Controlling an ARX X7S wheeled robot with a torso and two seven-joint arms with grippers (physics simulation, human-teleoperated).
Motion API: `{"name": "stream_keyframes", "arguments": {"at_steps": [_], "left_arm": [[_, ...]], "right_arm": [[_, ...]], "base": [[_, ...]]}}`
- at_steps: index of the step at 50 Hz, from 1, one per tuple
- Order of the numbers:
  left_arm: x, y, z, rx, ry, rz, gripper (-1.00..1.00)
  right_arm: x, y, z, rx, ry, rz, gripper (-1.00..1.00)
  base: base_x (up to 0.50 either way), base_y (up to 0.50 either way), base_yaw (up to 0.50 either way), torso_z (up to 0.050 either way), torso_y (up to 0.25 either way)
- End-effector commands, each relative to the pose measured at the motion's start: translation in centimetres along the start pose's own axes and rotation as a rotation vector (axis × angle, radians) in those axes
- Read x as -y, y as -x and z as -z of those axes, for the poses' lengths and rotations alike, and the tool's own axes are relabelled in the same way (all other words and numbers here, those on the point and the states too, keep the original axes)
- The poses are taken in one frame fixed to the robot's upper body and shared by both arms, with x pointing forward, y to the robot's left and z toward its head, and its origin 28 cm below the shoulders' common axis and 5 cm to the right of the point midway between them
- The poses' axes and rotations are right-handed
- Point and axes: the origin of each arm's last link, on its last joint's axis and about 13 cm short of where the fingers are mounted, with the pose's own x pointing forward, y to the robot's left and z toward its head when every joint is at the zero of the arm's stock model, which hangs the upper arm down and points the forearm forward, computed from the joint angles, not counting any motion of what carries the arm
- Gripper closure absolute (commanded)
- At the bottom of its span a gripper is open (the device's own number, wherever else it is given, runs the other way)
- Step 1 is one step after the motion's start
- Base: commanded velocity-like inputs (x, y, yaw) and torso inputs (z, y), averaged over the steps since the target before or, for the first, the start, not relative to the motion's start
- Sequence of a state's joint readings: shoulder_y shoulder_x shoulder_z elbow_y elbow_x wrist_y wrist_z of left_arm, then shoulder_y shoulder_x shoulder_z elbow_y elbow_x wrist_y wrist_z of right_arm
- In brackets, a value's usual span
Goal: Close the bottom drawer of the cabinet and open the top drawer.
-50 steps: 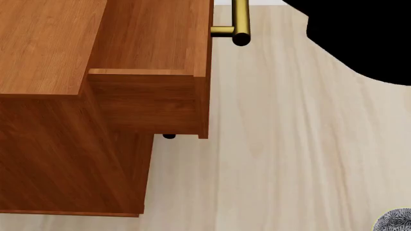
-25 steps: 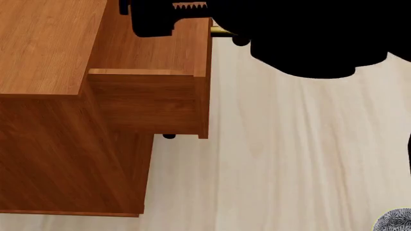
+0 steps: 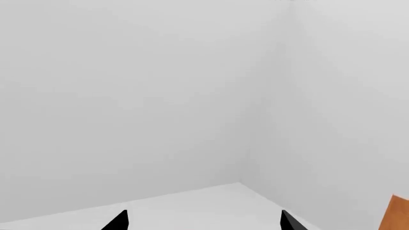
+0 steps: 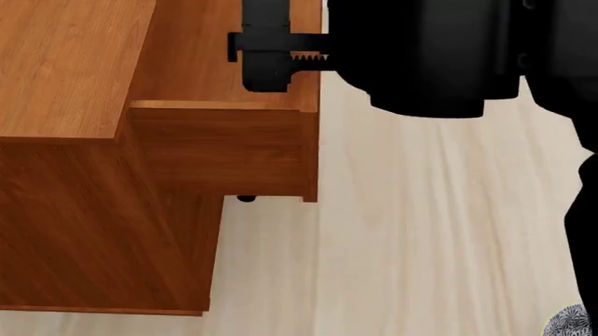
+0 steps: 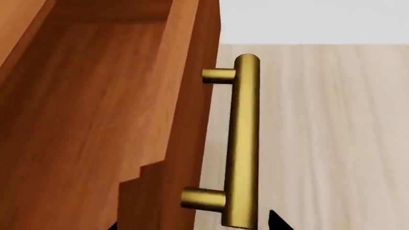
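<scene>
Top drawer [image 4: 220, 150] juts out at upper right of the cabinet [image 4: 66, 210]; right hand [image 4: 271, 59] straddles its front, jaws apparently wide around the handle [image 5: 243, 143], probably to pull.

Bright, even, shadowless simulator light; sharp renders, no glare or blur.
</scene>
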State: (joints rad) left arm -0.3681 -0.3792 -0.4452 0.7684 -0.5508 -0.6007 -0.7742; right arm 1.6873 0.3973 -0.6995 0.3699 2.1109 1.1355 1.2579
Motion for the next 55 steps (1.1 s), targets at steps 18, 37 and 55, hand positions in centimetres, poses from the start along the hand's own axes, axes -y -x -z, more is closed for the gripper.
{"name": "stream_keyframes", "arguments": {"at_steps": [18, 37, 55], "left_arm": [[0.0, 0.0, 0.0, 0.001, 0.011, 0.000, -1.00], [0.0, 0.0, -0.1, 0.002, 0.013, 0.000, -1.00], [0.0, 0.0, -0.1, 0.002, 0.008, 0.004, -1.00]], "right_arm": [[5.8, -1.2, 0.7, -0.101, 0.040, 0.422, -1.00], [10.4, 1.2, 0.0, -0.110, -0.024, 0.615, -1.00], [10.4, 7.3, -2.8, 0.059, -0.123, 0.531, -1.00]], "base": [[0.00, 0.00, 0.00, 0.000, -0.004], [0.00, 0.00, 0.00, 0.000, -0.002], [0.00, 0.00, -0.01, 0.000, 0.004]]}}
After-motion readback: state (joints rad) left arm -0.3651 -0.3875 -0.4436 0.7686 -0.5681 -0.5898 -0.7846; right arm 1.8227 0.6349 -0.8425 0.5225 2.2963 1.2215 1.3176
